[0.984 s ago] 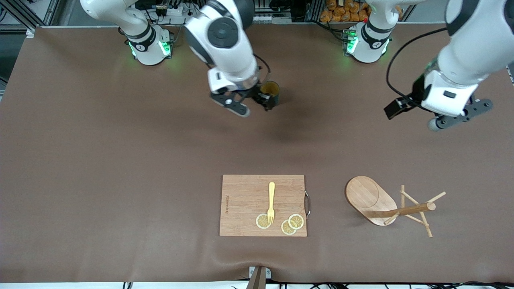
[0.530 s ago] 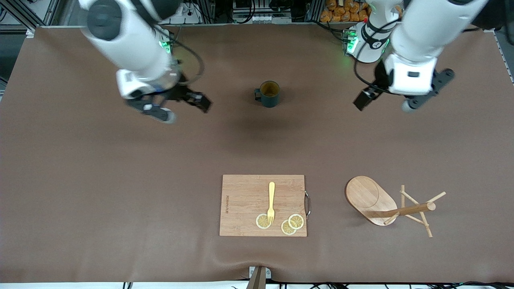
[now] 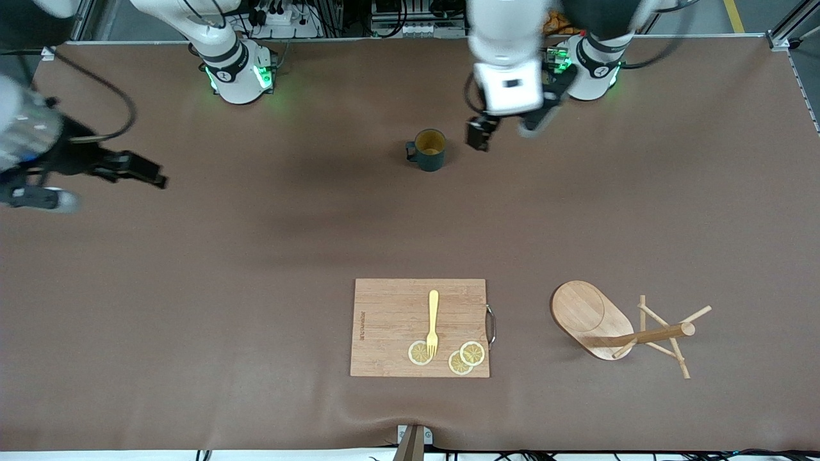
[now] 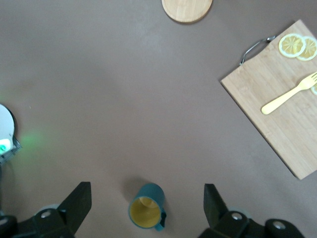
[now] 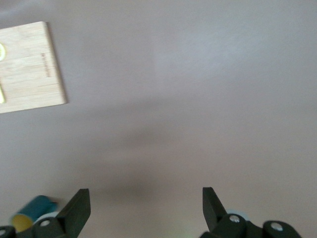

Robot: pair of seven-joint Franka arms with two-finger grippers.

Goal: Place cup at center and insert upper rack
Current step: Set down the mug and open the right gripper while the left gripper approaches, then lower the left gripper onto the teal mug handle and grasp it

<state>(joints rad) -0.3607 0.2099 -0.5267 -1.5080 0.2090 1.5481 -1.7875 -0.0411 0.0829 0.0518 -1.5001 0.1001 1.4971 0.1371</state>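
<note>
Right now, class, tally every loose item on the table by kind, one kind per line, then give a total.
Cup: 1
Mug tree, standing upright: 1
Cutting board: 1
Fork: 1
Lemon slices: 3
Total: 7

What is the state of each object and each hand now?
cup: upright on the table, free of any grip
upper rack: standing upright, untouched
fork: lying on the cutting board
left hand: open, above the cup
right hand: open, holds nothing
</note>
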